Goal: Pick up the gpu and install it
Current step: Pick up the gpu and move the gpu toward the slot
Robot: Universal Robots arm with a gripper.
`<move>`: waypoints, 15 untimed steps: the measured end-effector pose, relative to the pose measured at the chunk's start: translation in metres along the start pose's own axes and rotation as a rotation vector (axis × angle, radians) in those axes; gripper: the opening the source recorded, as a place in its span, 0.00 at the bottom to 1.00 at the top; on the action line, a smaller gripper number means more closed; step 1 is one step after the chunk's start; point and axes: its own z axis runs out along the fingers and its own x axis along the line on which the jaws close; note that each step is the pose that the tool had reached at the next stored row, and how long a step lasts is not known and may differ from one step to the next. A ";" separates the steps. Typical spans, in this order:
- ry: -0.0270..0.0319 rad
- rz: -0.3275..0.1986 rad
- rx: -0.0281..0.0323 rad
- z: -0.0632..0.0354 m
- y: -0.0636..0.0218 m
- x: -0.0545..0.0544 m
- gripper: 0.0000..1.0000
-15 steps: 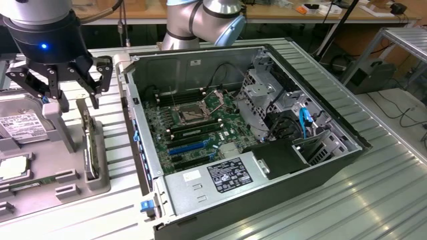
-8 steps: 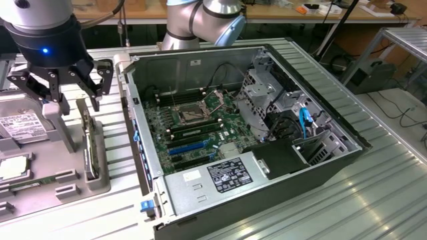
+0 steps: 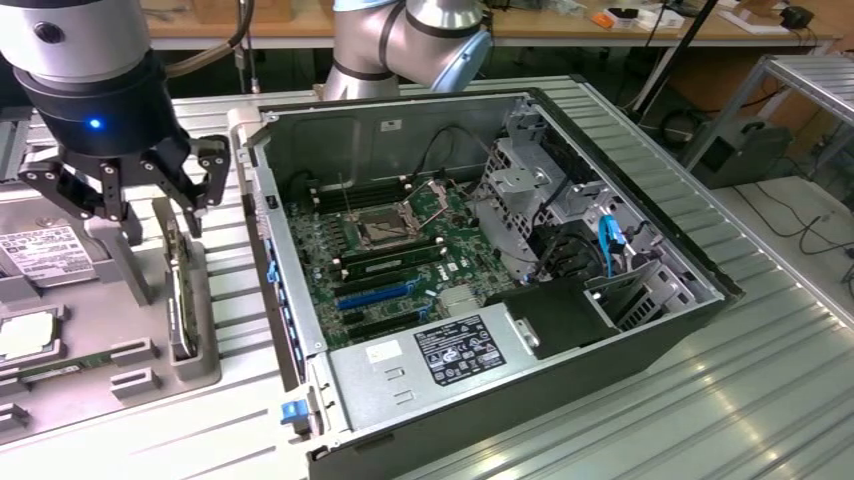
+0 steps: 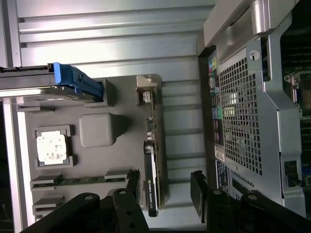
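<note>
The gpu (image 3: 178, 300) (image 4: 151, 182), thin and black, stands on edge, apparently slotted in the grey tray (image 4: 97, 160).

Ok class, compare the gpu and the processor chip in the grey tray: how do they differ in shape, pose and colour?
Shape: the gpu is long and thin; the processor chip is small and square.
Pose: the gpu stands on edge in a slot; the processor chip lies flat in a recess.
Colour: the gpu is mostly dark; the processor chip is silvery.
Both sit in the grey tray, and neither is held.
</note>
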 end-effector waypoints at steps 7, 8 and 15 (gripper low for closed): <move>0.0001 0.000 0.0000 0.0114 -0.0071 0.000 0.54; 0.0001 0.000 0.0000 0.0123 -0.0074 0.000 0.54; 0.0002 0.000 0.0001 0.0159 -0.0080 0.000 0.54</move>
